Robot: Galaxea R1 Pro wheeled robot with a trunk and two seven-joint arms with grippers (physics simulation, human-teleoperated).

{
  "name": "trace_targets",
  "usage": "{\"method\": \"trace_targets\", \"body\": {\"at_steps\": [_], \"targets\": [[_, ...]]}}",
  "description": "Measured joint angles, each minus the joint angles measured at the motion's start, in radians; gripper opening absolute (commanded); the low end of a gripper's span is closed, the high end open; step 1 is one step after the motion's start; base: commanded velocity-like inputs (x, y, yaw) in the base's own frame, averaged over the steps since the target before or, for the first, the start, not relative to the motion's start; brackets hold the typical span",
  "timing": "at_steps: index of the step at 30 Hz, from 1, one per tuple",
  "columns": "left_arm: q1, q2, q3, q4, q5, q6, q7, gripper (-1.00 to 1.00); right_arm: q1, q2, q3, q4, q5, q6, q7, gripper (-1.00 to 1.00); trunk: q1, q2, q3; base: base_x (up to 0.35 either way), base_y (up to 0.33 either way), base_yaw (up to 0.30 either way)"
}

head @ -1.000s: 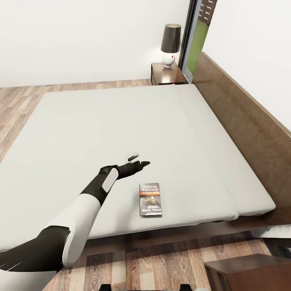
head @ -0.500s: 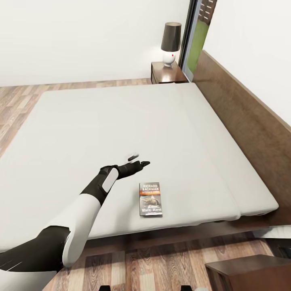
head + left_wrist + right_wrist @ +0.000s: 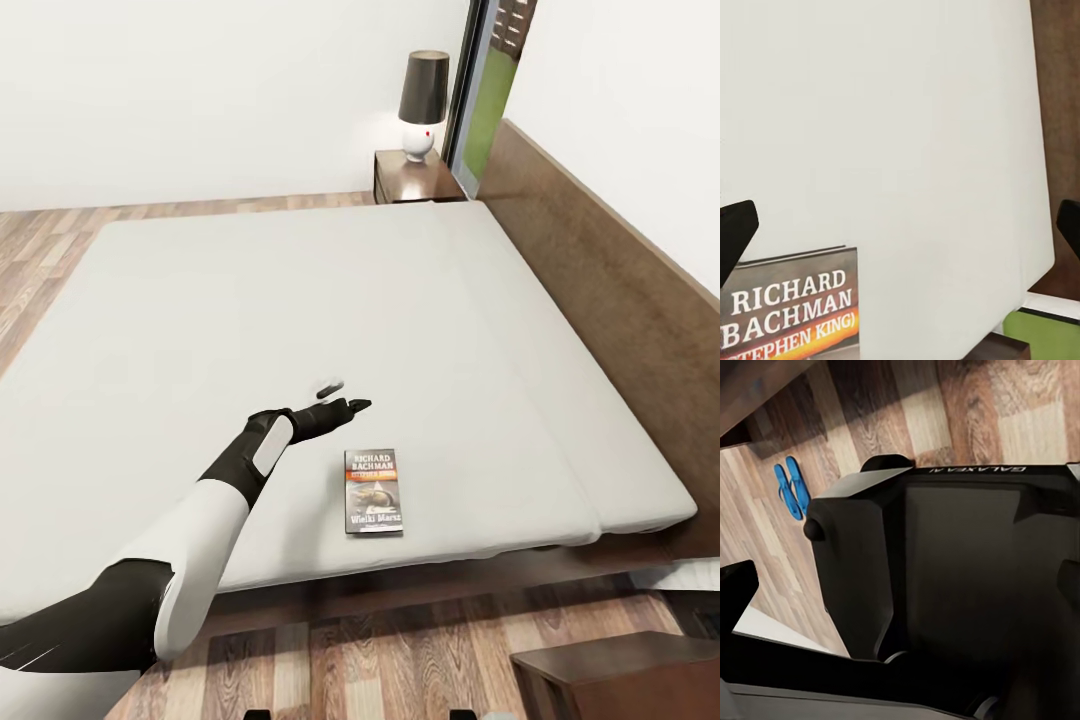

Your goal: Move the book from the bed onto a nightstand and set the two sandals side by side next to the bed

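Left gripper (image 3: 340, 397), jaws apart, hovers just beyond the book (image 3: 373, 491) on the bed (image 3: 300, 300); next, lower and grasp it.

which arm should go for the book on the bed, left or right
Left. The left end effector is open above the mattress, just beyond the book, whose cover shows between its fingers in the left wrist view. The right wrist view faces the robot's base and the floor.

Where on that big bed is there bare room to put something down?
Nearly everywhere. The mattress lies bare from the headboard side across to its far edge near the nightstand. The only occupied patch is near the front edge, where the book lies with the left gripper hovering just beyond it. The nightstand carries a lamp.
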Motion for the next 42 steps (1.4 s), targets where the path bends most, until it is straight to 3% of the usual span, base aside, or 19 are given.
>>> {"method": "trace_targets", "body": {"at_steps": [23,42], "targets": [[0.0,0.0,0.0,0.0,0.0,0.0,0.0,1.0,0.0,0.0,0.0,0.0,0.0,-0.001,0.0,1.0,0.088,-0.161,-0.072,0.0,0.0,0.0],[0.0,0.0,0.001,-0.003,0.0,0.0,0.0,1.0,0.0,0.0,0.0,0.0,0.0,0.0,0.0,1.0,0.088,-0.161,-0.079,0.0,0.0,0.0]]}}
